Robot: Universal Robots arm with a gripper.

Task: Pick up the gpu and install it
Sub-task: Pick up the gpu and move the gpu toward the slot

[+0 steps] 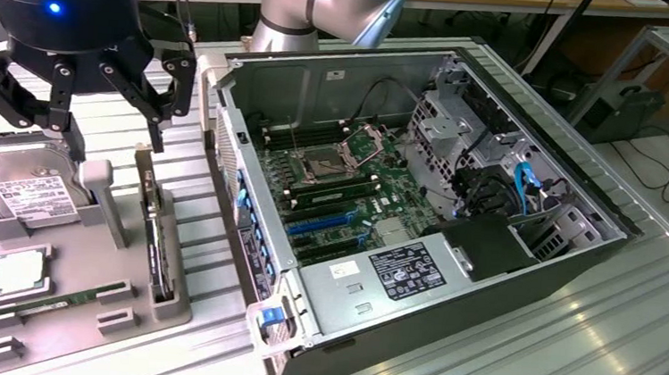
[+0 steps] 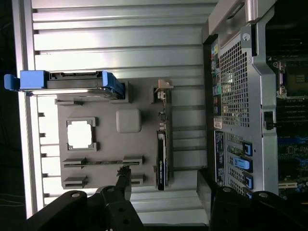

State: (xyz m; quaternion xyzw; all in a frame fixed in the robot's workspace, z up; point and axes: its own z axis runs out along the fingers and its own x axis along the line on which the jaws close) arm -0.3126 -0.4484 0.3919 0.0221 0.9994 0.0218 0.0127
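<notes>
Where the grey tray (image 1: 163, 310) sits on the ribbed counter (image 1: 608, 352), the gpu (image 1: 159, 232) stands on edge in its slot, seemingly untouched, just beside the open computer case (image 1: 340, 282). Farther back on the tray rests the hard drive (image 1: 24, 185). Above both, the gripper (image 1: 112, 134) hangs with fingers (image 1: 154, 120) spread wide, holding nothing.

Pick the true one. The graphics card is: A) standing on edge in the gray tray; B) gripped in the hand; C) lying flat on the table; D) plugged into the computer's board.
A: the graphics card stands on edge in the gray tray, and the open hand above it holds nothing.
</notes>
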